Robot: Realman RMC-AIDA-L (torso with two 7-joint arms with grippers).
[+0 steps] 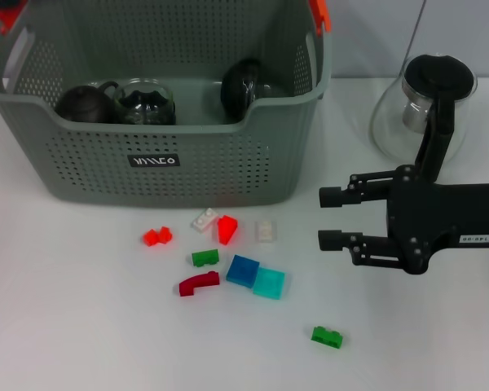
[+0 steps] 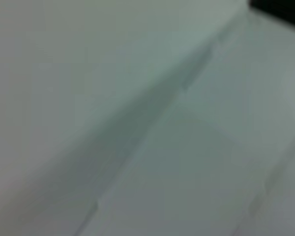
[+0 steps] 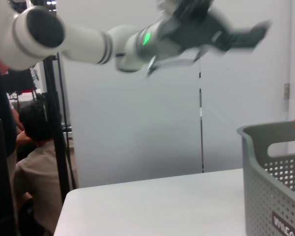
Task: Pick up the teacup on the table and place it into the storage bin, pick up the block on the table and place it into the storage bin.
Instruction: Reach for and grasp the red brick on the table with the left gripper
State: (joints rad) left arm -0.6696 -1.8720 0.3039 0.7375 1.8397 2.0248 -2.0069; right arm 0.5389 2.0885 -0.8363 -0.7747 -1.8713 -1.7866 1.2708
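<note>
Storage bin (image 1: pixel 159 147) at table's far edge, right tool (image 1: pixel 330 218) spread open beside blocks (image 1: pixel 243 270)

We see the grey perforated plastic storage bin (image 1: pixel 159 155) cut off at the head view's top edge, its dark rounded contents (image 1: pixel 248 85) partly hidden behind the near wall. The left wrist view is only a grey blur. The white left arm's gripper (image 3: pixel 221 34) is smeared, its fingers unreadable.
</note>
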